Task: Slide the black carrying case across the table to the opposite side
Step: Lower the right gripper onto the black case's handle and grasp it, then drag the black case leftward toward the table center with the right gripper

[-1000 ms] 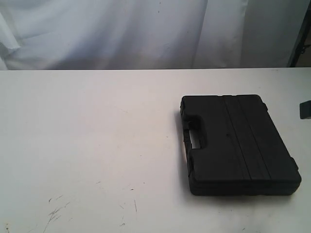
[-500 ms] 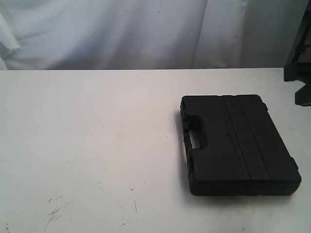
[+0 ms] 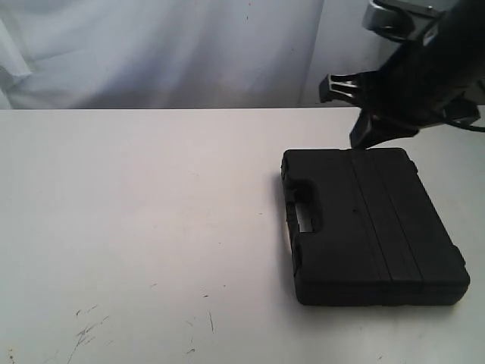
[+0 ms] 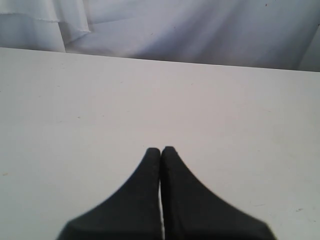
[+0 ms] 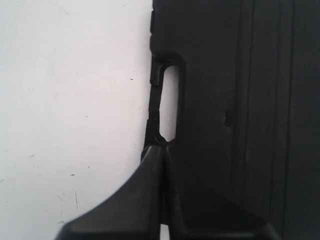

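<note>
The black carrying case (image 3: 371, 227) lies flat on the right half of the white table (image 3: 151, 212), its handle slot (image 3: 305, 220) facing left. My right gripper (image 3: 369, 135) hangs over the case's far edge, apart from it. In the right wrist view the same gripper (image 5: 164, 147) is shut and empty, its tips lined up over the handle side of the case (image 5: 240, 100) near the slot (image 5: 169, 105). My left gripper (image 4: 161, 150) is shut over bare table (image 4: 150, 90); it does not show in the exterior view.
A white cloth backdrop (image 3: 189, 53) hangs behind the table's far edge. Dark scuff marks (image 3: 87, 330) sit near the front left. The tabletop left of the case is bare.
My right arm has swung in from the right edge and now hangs above the case's far edge. The case has not moved.
</note>
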